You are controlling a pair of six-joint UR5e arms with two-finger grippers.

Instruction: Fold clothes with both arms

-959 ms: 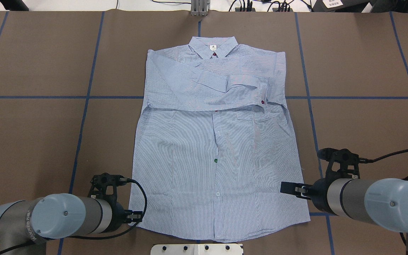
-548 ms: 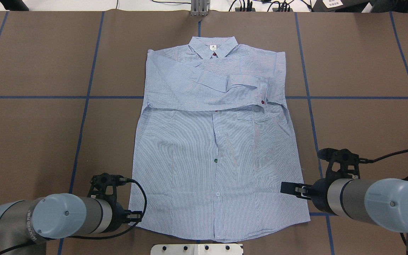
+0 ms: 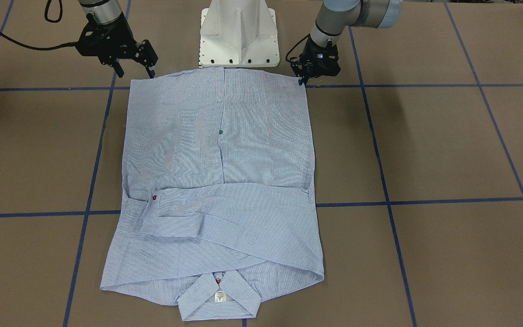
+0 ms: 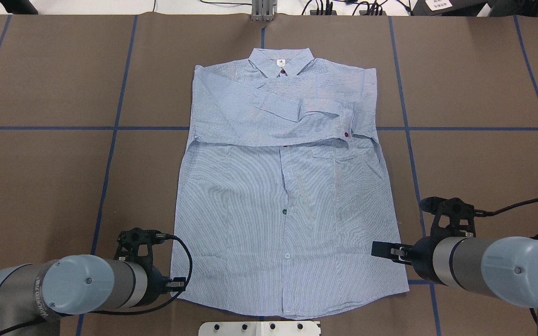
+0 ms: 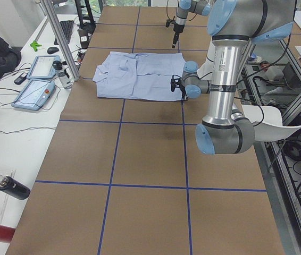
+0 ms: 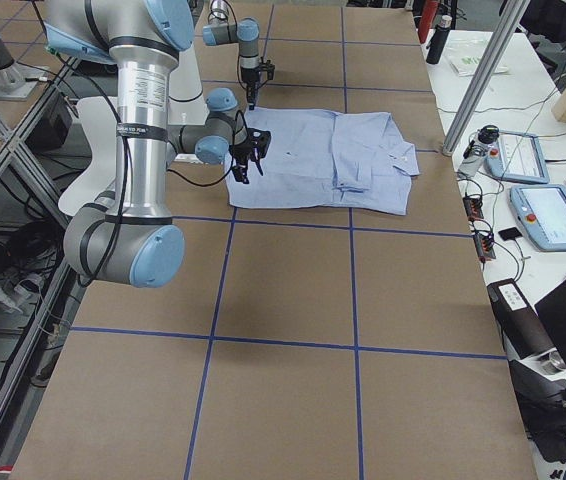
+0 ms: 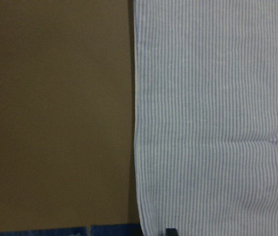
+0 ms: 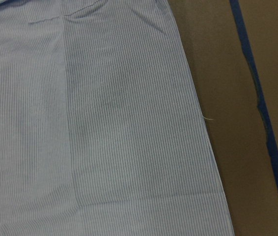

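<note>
The shirt [image 4: 250,224] has its sleeves in — next is the near hem. The right gripper [image 3: 135,72] hangs wide open, empty; the left gripper [image 3: 302,81], I cannot tell. Both must pinch corners.

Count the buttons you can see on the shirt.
4: red collar button, red cuff button, green button mid-front, white button below it. The folded sleeves may hide more.

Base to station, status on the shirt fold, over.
Right pincer open, by hem corner; left pincer at the other corner, opening unclear. Shirt flat, sleeves folded across chest, hem down. Nothing seen blocking.
</note>
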